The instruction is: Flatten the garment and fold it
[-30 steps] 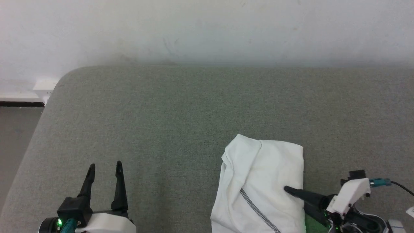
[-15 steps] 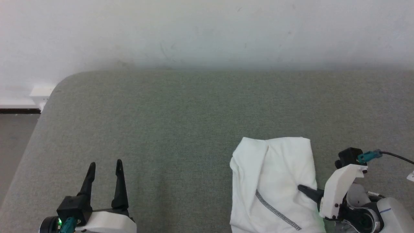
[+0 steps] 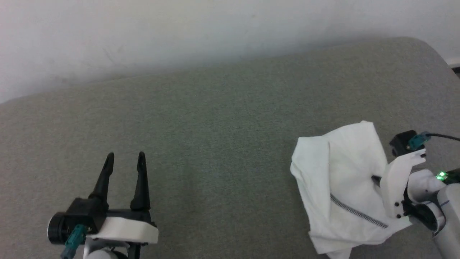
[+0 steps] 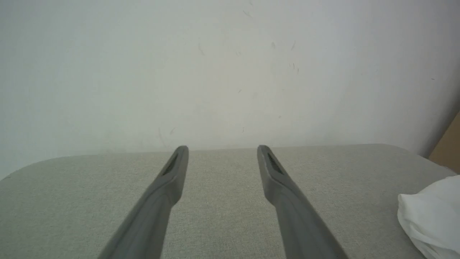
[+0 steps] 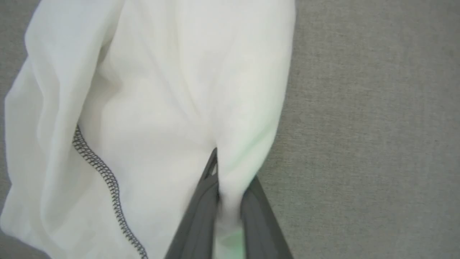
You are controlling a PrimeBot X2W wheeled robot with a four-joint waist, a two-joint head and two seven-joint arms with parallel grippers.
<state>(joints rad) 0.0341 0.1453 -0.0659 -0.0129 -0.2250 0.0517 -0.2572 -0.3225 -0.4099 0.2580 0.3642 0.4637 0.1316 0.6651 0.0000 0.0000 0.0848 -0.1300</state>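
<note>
The garment [image 3: 341, 180], a white thin shirt with a grey stitched seam [image 3: 357, 212], hangs bunched at the right of the grey surface. My right gripper [image 3: 375, 178] is shut on a fold of its cloth; the right wrist view shows both fingers [image 5: 201, 212] pinching the white fabric [image 5: 151, 108] between them. My left gripper [image 3: 124, 160] stands open at the lower left, nothing between its fingers [image 4: 169, 180]. A corner of the garment [image 4: 431, 216] shows at the right edge of the left wrist view. Collar, sleeves and logo are hidden in the folds.
The grey-green padded surface [image 3: 215, 126] runs to a white wall [image 3: 179, 28] at the back. Its rounded corner [image 3: 427, 46] lies at the upper right. A cable [image 3: 442, 136] trails from the right wrist.
The camera has turned right, shifting the whole scene. My right gripper has lifted the garment's edge up and away from the near side; the cloth now bunches more. The left gripper stays open.
</note>
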